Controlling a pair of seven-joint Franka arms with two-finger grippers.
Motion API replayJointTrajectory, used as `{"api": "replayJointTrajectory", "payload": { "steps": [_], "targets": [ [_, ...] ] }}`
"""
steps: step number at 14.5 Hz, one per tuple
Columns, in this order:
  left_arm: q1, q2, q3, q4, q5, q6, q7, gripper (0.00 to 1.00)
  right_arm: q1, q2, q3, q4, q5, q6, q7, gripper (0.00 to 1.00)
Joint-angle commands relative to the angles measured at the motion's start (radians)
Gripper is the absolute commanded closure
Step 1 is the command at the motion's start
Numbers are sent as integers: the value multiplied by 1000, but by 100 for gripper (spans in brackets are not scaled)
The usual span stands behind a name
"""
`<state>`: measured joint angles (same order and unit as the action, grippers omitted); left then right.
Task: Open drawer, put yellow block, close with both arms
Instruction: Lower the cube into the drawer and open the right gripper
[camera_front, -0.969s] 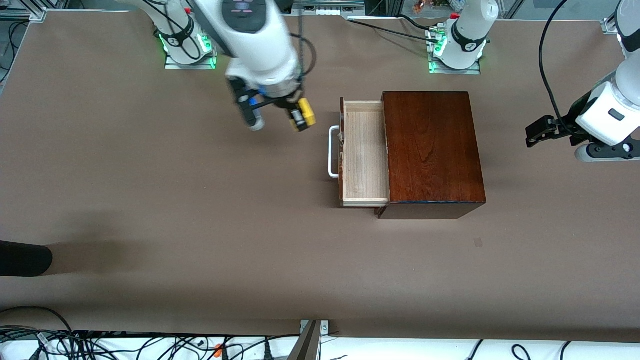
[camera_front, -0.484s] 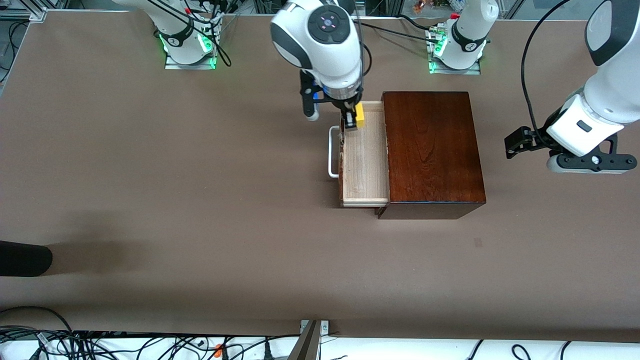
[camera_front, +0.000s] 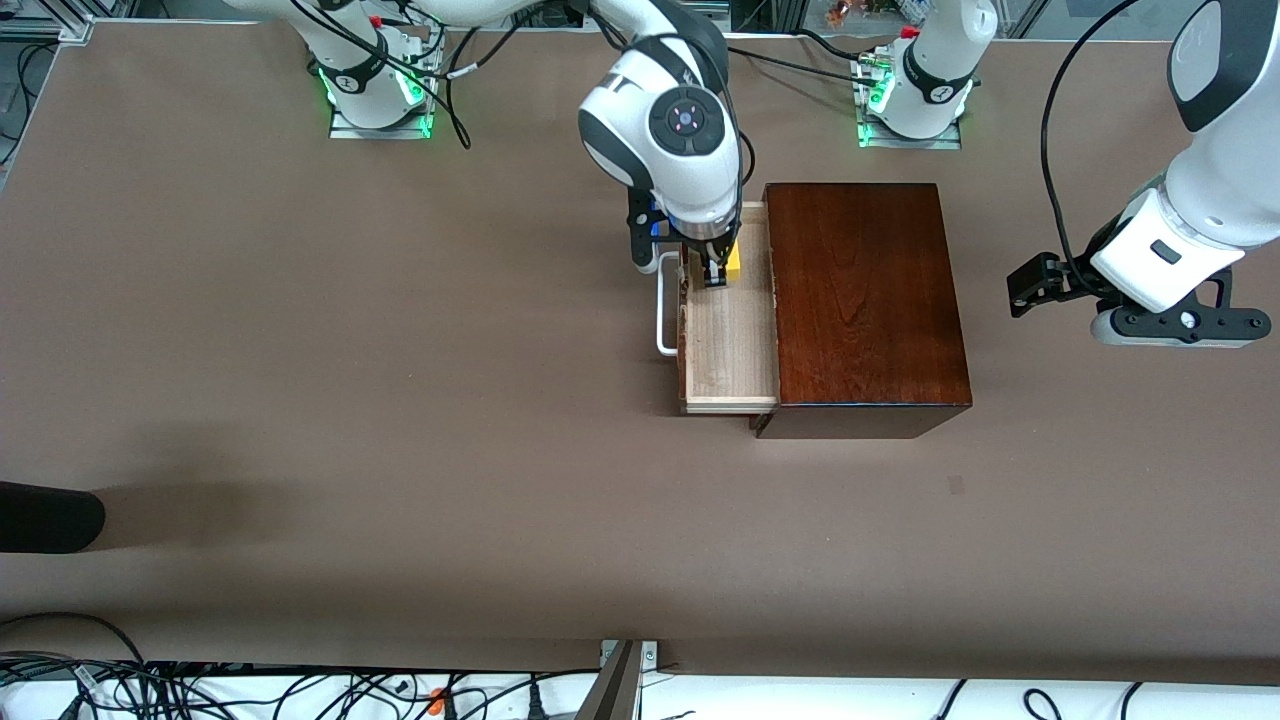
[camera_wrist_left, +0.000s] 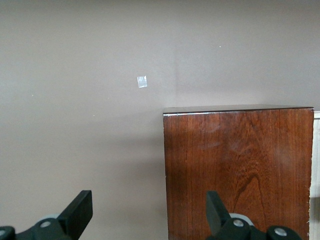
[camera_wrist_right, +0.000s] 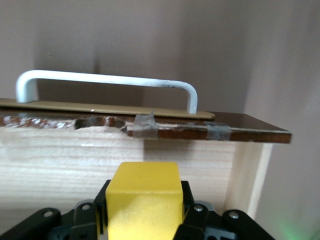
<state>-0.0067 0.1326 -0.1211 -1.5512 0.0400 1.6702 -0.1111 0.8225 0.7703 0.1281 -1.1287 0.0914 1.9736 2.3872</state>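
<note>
The drawer of the dark reddish-brown box stands pulled out, its pale wood inside showing and its white handle toward the right arm's end. My right gripper is shut on the yellow block and holds it low inside the drawer, at the end nearest the robot bases. In the right wrist view the yellow block sits between the fingers, facing the drawer front and the handle. My left gripper is open and hangs over the table beside the box, whose top shows in the left wrist view.
A small pale mark lies on the brown table nearer the front camera than the box. A dark object pokes in at the table's edge at the right arm's end. Cables lie along the front edge.
My right gripper has carried the yellow block from over the open table to the drawer and down into it. My left arm has swung in slightly toward the box.
</note>
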Motion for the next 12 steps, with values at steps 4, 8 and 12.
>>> {"api": "replayJointTrajectory", "payload": {
  "steps": [4,8,12],
  "targets": [
    [2,-1,0,6,-12,2,1,0,24,67,-10,32,-2,28,23,78],
    [2,-1,0,6,-12,0,2,0,24,41,-16,30,-2,8,23,0],
    [2,-1,0,6,-12,0,2,0,-28,-63,-16,79,7,-145,7,0]
  ]
}}
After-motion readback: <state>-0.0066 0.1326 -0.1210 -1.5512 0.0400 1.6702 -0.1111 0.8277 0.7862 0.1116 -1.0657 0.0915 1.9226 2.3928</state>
